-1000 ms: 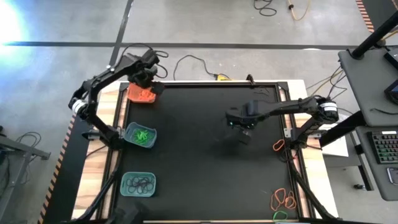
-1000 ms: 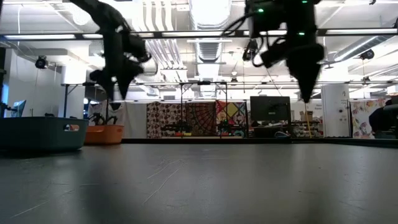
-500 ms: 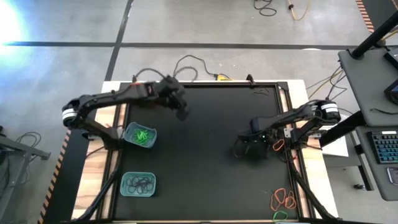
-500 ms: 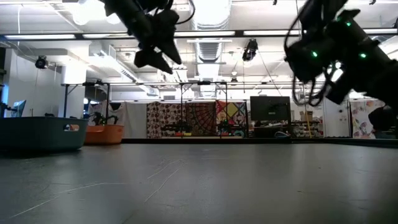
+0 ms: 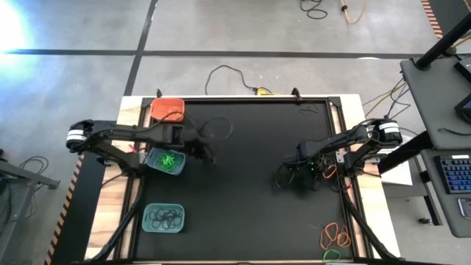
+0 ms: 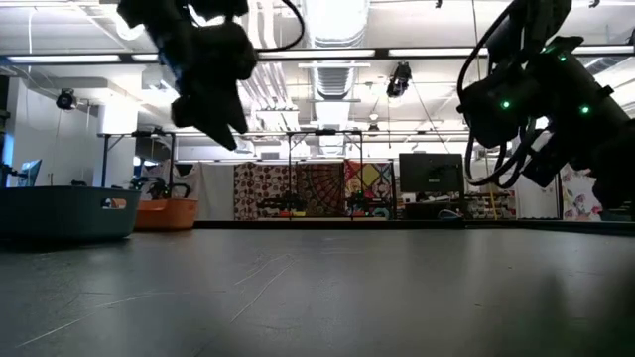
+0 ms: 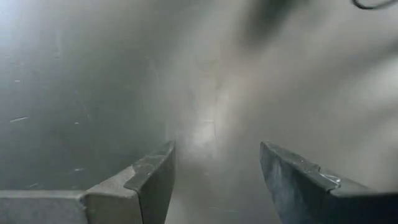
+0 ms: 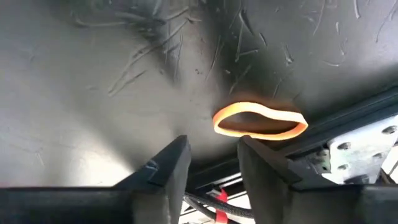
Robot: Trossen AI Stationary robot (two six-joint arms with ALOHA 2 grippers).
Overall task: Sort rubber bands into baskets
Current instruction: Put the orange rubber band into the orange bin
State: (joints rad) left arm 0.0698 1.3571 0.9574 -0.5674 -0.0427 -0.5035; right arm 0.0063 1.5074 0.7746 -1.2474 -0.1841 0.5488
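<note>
left gripper (image 5: 208, 152) swung back beside green-band basket (image 5: 166, 160); right jaws narrowed.

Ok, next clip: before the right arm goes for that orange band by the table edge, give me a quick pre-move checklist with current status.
1. Target in sight: ok. An orange rubber band lies flat on the black mat beside the table's edge rail.
2. Right gripper free to grasp: ok, fingers apart, nothing between them, band just ahead.
3. Band clear of neighbours: ok, no other band touching it.
4. Orange basket reachable: ok, uncovered at the far left corner.
5. Left gripper out of the way: ok, open, empty, near the green-filled basket.
6. Fingers low enough to pinch: cannot tell.
</note>
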